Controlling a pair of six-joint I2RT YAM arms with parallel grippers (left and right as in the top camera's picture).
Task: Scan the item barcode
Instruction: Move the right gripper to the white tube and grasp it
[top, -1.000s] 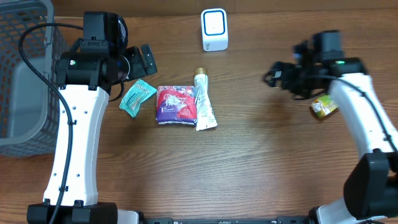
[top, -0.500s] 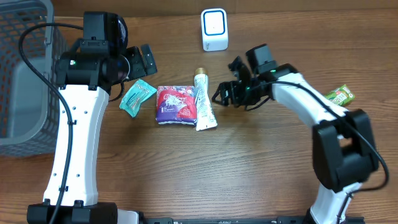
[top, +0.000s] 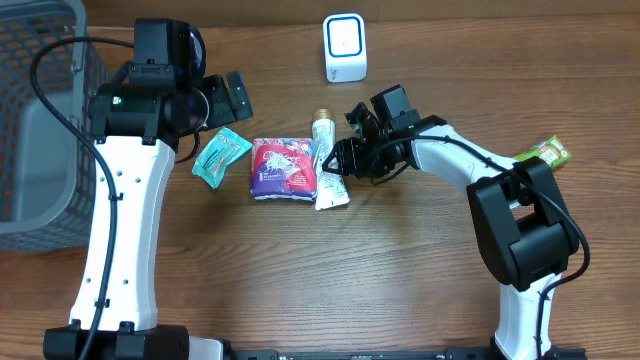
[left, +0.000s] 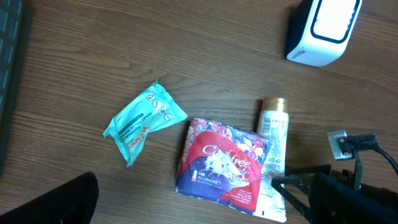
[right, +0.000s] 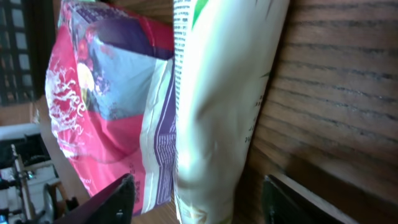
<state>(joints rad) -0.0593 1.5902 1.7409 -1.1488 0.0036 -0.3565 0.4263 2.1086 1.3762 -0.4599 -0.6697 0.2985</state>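
Wooden table (top: 400, 270); right claw (right: 198, 194) apart astride white tube (right: 214, 93), clear only from its wrist; left claw (top: 228, 98) apart.

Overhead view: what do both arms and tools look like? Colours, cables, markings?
Left arm and right arm: white link shells, black joint housings. Left tool and right tool: black, two-fingered. A black cable loops beside the left arm; a thinner one runs by the right arm's lower links. Small green light on the left arm's upper joint. No readable markings.
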